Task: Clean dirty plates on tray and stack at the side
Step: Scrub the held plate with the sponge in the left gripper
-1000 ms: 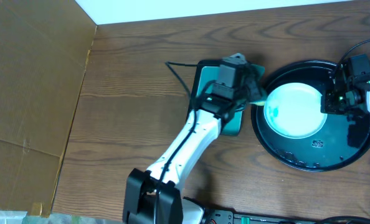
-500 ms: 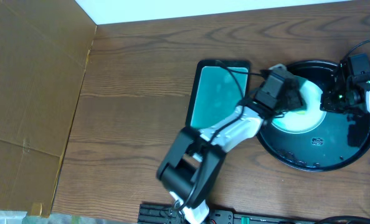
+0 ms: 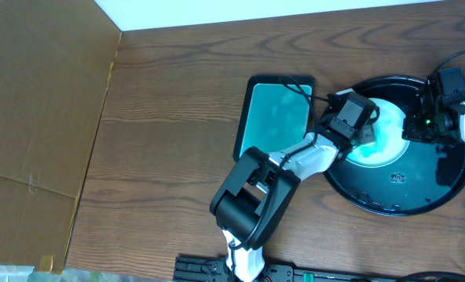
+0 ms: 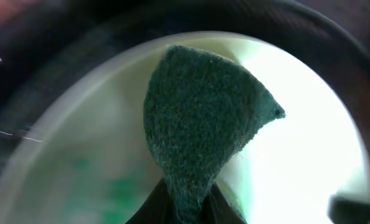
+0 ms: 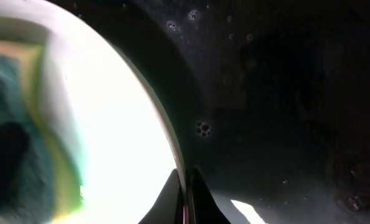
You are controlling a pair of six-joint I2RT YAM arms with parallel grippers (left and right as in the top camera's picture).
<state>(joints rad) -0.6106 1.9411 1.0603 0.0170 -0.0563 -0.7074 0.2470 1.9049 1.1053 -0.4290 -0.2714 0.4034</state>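
A round white plate (image 3: 389,139) lies in the round black tray (image 3: 389,200) at the right. My left gripper (image 3: 364,129) is over the plate's left part, shut on a dark green scouring sponge (image 4: 200,124) whose free end lies against the plate (image 4: 309,155). A teal smear (image 4: 119,186) shows on the plate beside the sponge. My right gripper (image 5: 186,186) is shut on the plate's right rim (image 5: 166,143), one finger inside and one outside. From this side the sponge (image 5: 10,118) shows at the far left over the plate.
A rectangular black-rimmed teal dish (image 3: 275,117) lies on the wooden table just left of the tray. A brown cardboard wall (image 3: 37,117) stands along the left. The left arm (image 3: 295,164) stretches across from the front edge.
The left arm has swung right from over the rectangular dish onto the plate in the tray, carrying the sponge. The right gripper has kept still on the rim.
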